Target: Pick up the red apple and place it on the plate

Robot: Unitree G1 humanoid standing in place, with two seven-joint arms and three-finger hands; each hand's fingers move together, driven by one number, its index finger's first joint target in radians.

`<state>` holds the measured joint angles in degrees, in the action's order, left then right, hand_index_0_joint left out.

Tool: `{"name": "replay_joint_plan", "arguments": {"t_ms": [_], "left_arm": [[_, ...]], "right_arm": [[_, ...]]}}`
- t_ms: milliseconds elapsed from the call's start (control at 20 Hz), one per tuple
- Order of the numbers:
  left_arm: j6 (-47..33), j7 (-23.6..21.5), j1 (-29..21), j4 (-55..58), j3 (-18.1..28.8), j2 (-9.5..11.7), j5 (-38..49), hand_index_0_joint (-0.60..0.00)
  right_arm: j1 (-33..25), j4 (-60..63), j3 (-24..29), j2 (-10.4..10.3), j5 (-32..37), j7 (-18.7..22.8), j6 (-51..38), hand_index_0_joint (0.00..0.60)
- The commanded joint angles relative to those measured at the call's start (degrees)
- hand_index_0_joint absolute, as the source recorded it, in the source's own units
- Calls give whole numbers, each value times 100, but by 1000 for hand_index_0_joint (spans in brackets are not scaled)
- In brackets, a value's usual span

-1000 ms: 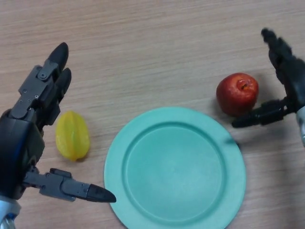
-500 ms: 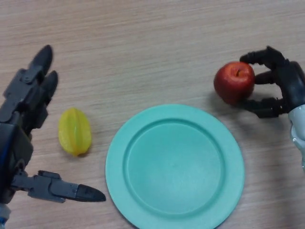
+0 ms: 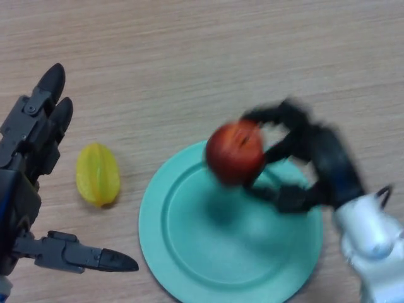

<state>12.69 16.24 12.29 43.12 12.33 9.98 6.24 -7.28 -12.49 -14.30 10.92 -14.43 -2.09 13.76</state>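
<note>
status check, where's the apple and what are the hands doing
Right hand shut on red apple, above the plate. Left hand open, idle at left. Yellow fruit lies beside plate, not in the way.

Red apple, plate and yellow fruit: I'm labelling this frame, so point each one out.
red apple (image 3: 233,153), head view, middle of its red skin.
plate (image 3: 189,252), head view, bare lower-left floor.
yellow fruit (image 3: 98,174), head view, centre of its ridged body.
</note>
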Motion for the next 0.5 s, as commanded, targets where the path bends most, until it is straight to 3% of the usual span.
{"name": "replay_joint_plan", "arguments": {"t_ms": [50,100,200,250,400,450,500], "left_arm": [[-800,9,-51,375,233,91,108,0],[-734,33,-72,401,262,91,145,0],[-670,51,-76,446,281,91,144,0],[-667,53,-76,449,282,91,143,0],[-558,87,-109,542,320,93,159,0],[-470,84,-148,611,344,98,174,0],[-350,63,-210,690,366,114,189,0]], "right_arm": [[16,-296,13,0,-260,236,-909,600],[146,-294,-128,-2,-157,230,-988,600],[303,-375,-288,-3,-195,-171,-1006,600],[308,-384,-291,-3,-204,-189,-1007,550],[328,-693,-330,-4,-138,-499,-839,150],[284,-944,-327,-4,-1,-664,-706,48],[188,-1282,-251,-4,245,-808,-525,0]]}}
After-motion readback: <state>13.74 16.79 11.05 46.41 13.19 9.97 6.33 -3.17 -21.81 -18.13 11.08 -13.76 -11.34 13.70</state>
